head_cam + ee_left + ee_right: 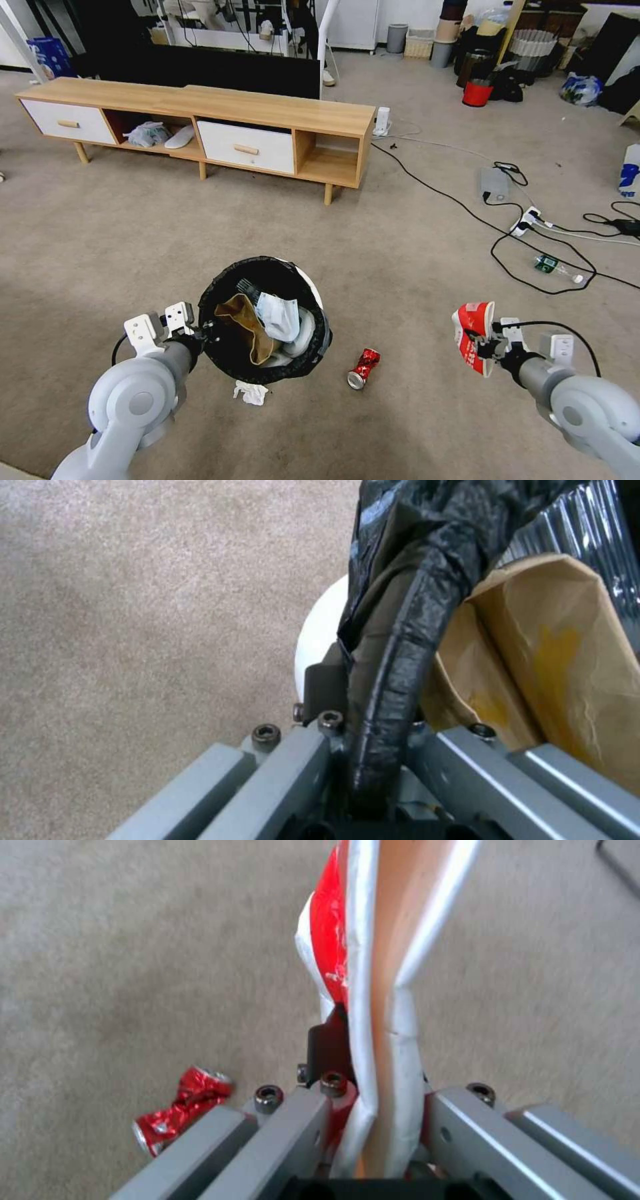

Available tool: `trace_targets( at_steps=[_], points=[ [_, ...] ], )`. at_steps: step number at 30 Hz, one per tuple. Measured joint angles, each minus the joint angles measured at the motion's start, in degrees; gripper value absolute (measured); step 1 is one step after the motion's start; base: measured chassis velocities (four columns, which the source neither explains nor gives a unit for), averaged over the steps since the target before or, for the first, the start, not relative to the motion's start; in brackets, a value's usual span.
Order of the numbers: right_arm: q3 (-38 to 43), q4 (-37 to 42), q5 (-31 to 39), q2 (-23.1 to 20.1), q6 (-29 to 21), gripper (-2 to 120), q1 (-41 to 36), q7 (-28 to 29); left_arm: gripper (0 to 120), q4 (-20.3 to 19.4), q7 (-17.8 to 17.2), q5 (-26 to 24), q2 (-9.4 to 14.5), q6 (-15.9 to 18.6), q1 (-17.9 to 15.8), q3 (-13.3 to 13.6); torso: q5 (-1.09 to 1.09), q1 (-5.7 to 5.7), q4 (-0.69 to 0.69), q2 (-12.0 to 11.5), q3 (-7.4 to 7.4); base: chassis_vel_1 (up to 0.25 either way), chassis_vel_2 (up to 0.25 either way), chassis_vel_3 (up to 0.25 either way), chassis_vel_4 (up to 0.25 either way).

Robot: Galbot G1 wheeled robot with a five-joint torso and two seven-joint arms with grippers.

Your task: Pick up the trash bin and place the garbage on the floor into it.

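Note:
The trash bin (308,280), white with a black bag over its rim (407,645), hangs above the carpet with my left gripper (203,331) shut on its left rim. Inside lie a crumpled brown paper bag (248,325) (553,660) and a pale blue face mask and a white plastic container. Off to the right, my right gripper (481,347) is shut on a flattened red-white paper cup (472,331) (373,990), held in the air. A crushed red can (363,368) (180,1107) lies on the floor between the arms. A white tissue (251,393) lies below the bin. A green-labelled bottle (553,266) lies far right.
A long wooden TV cabinet (200,107) stands across the back. Black cables (507,247) and a power strip (527,220) trail over the carpet at the right. A red bucket (477,93) and clutter line the far wall. Open carpet lies ahead of the bin.

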Motion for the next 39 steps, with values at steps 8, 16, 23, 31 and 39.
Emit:
trace_targets(
  at_steps=[8,16,23,31,39],
  points=[
    [7.7,7.3,0.3,-3.0,-0.1,0,-5.2,-0.2,0,0.3,0.3,0.2,0.0,0.2,-0.3,0.8,0.00,0.00,0.00,0.0,0.00,0.000,0.000,0.000,0.000],
    [11.1,12.0,1.8,-5.8,0.0,0,-5.4,-0.6,0,0.5,0.5,0.2,0.2,0.6,-0.2,1.0,0.00,0.00,0.00,0.0,0.00,0.000,0.000,0.000,0.000],
    [11.5,14.5,2.8,-7.7,1.7,0,-2.3,-1.1,0,0.6,0.8,0.2,0.3,0.8,-0.2,1.8,0.00,0.00,0.00,0.0,0.00,0.000,0.000,0.000,0.000],
    [9.5,16.4,5.6,-10.0,3.6,0,4.2,-2.1,0,0.9,1.5,0.8,0.3,1.1,-0.7,3.3,0.00,0.00,0.00,0.0,0.00,0.000,0.000,0.000,0.000],
    [2.0,17.1,8.1,-11.4,5.3,0,14.8,-3.9,0,1.6,1.9,2.4,-0.3,1.2,-1.1,4.9,-0.01,0.00,-0.02,0.0,0.00,0.000,0.000,0.000,0.000]
  ],
)
